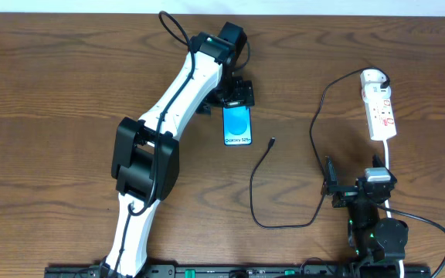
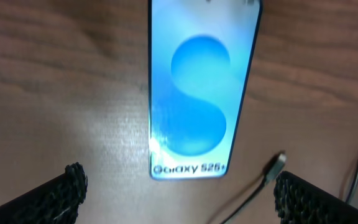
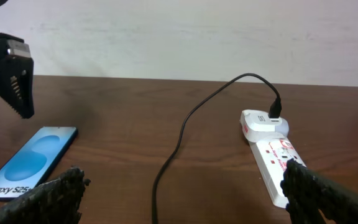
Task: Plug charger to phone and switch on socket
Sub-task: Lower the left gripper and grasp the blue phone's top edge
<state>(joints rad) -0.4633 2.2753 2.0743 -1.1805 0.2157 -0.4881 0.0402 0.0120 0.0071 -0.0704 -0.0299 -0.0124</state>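
Note:
The phone (image 1: 236,125) lies flat, screen up, in the middle of the table; it also shows in the left wrist view (image 2: 197,93) and the right wrist view (image 3: 30,165). My left gripper (image 1: 236,96) hovers over its far end, open and empty (image 2: 179,199). The charger cable (image 1: 315,131) runs from the socket's far end, loops toward the front, and ends in a free plug tip (image 1: 273,141) right of the phone (image 2: 277,163). The socket (image 1: 380,108) lies at the far right (image 3: 272,155). My right gripper (image 1: 352,181) is open and empty (image 3: 182,199), in front of the socket.
The socket's white cord (image 1: 390,158) runs toward the front beside my right gripper. A white charger adapter (image 3: 263,121) is plugged into the socket's far end. The left arm (image 1: 168,108) stretches diagonally over the left of the wooden table (image 1: 52,93).

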